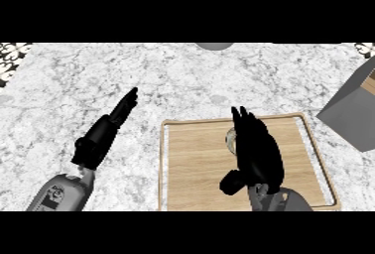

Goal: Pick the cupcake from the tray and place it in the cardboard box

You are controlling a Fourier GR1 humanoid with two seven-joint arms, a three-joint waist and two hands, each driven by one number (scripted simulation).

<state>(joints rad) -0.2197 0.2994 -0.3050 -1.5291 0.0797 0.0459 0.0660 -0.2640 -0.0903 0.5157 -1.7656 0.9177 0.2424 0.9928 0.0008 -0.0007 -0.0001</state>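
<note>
A wooden tray [190, 168] with a pale rim lies on the marble counter at the lower middle. My right hand [256, 154] hovers over the tray with its fingers straight and pointing away, open. It covers most of the cupcake [230, 138], of which only a pale sliver shows at the hand's left edge. Whether the hand touches the cupcake is unclear. The cardboard box [353, 111] stands at the right edge, grey outside, with a strip of brown showing at its top. My left hand [108, 130] rests open over the counter, left of the tray.
A grey round object [215, 45] peeks in at the counter's far edge. Patterned tiles show at the top corners. Bare marble lies between the tray and the box.
</note>
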